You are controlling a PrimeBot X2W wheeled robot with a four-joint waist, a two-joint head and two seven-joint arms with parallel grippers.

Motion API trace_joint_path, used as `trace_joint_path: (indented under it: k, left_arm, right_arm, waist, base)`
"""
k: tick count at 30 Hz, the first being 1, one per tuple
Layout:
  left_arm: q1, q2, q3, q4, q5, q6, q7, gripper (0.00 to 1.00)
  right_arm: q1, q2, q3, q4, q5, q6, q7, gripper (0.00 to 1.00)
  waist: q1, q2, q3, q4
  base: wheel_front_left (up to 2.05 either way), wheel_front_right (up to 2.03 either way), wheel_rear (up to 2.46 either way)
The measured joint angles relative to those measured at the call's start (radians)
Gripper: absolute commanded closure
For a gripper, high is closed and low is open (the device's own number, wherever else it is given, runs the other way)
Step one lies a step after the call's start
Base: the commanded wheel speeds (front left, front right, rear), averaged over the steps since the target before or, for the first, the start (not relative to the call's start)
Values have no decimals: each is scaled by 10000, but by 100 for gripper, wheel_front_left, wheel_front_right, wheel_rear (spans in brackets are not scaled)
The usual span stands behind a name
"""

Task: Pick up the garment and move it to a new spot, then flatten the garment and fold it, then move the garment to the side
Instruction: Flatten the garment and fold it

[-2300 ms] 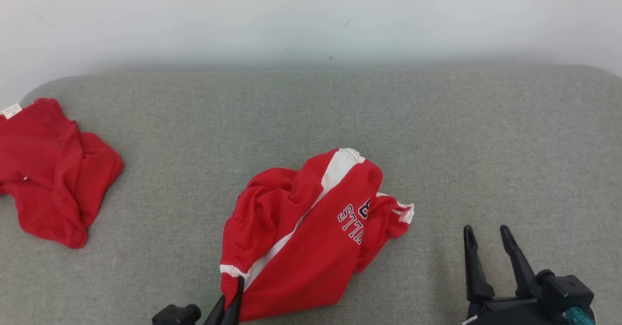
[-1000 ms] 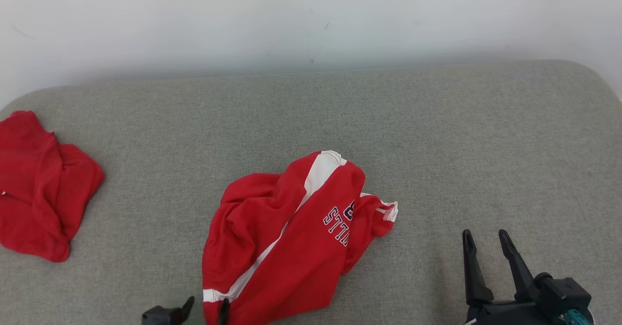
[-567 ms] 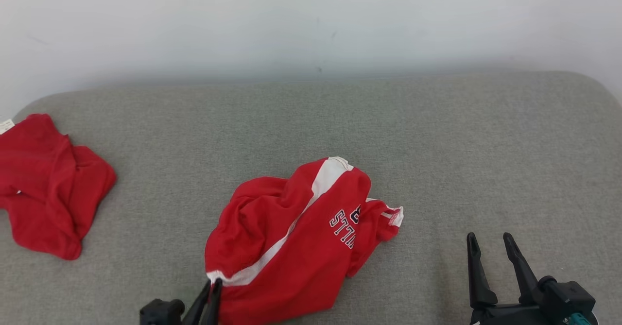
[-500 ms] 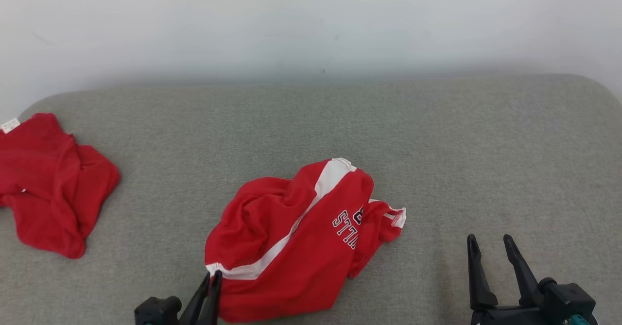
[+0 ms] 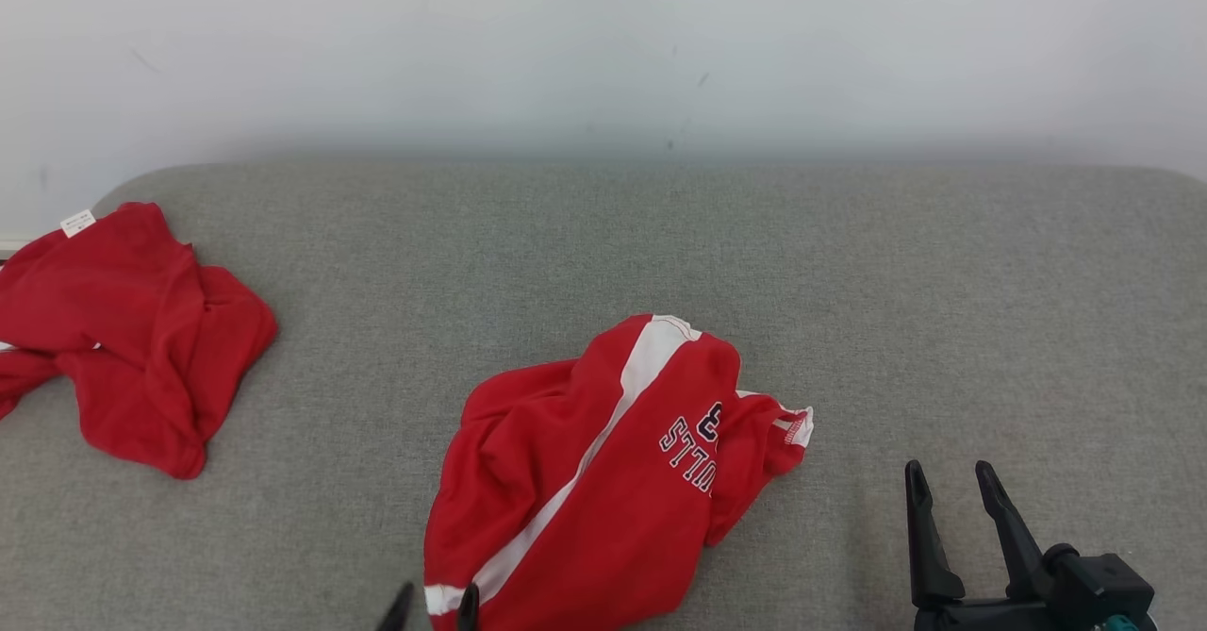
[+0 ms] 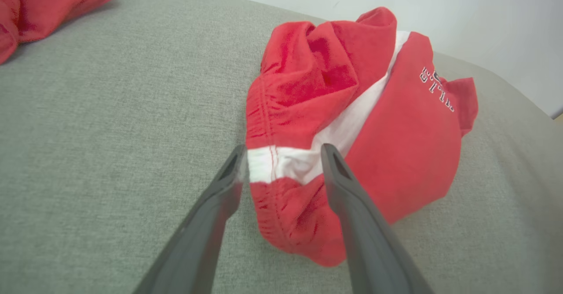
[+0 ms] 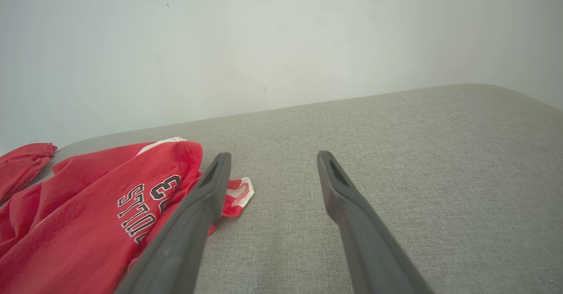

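Soft matt cloth garment [image 5: 622, 518], coarse woven grey upholstery [image 5: 849, 282]

Garment [image 5: 603, 489] on cushion [image 5: 943, 282], second garment [image 5: 132, 329] far left

The right claw [image 5: 948, 471], at five o'clock in the head view, has two long black fingers tapering to rounded tips, set on a blocky black base [image 5: 1094, 582] with a teal fitting [image 5: 1120, 620]. The left claw [image 6: 283, 151] has matte dark grey fingers, each with a shallow slot inside near the tip.
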Motion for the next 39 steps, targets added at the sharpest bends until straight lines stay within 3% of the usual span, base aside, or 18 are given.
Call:
trace_joint_path:
  k: [5,12,21,33,39]
  left_arm:
    - [-123,59,635,-568,495,109,-136,0]
    - [47,201,2228,-2228,1856,268,-165,0]
    - [460,545,3346,-2696,2888,221,-165,0]
    - [791,242,3962,-2449,3085,-539,-165,0]
    - [722,-105,3933,-2196,3310,-792,-165,0]
  right_arm:
    - [15,0,-35,27,-17,0,0,0]
    - [91,2,-58,21,-15,0,0,0]
    - [177,-2,-109,58,-27,0,0,0]
    - [198,-4,84,201,-86,0,0,0]
    - [-1374,-332,1085,654,-234,0,389,0]
  waist:
    - [0,0,-123,39]
    - [-1,0,-304,9]
    - [0,0,-415,-118]
    - [-1,0,-430,72]
    - [-1,0,-415,358]
  base:
    - [0,0,0]
    - [0,0,0]
    - [0,0,0]
    - [0,0,0]
    - [0,0,0]
